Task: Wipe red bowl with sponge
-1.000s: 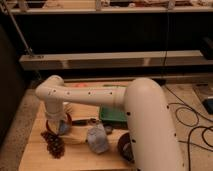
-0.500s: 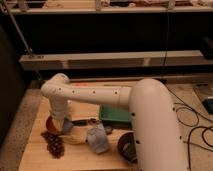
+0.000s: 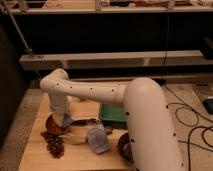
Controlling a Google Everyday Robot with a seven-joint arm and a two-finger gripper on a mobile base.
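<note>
The red bowl (image 3: 51,125) sits on the wooden table (image 3: 35,157) at the left, partly covered by my wrist. My gripper (image 3: 64,119) points down at the bowl's right rim, at the end of the white arm (image 3: 90,92) that reaches in from the lower right. It is shut on the sponge (image 3: 67,120), a small pale blue block that rests at the edge of the bowl. The bowl's inside is mostly hidden behind the wrist.
A larger grey-blue cloth lump (image 3: 97,139) lies in the middle of the table. A green tray-like object (image 3: 113,114) is behind it, a dark brown bowl (image 3: 125,148) at the right, and a dark knobbly object (image 3: 54,146) in front of the red bowl. Cables (image 3: 192,125) run over the floor at the right.
The arm's elbow and wrist have shifted a little right and up over the red bowl, and the sponge has moved with the gripper toward the bowl's right rim.
</note>
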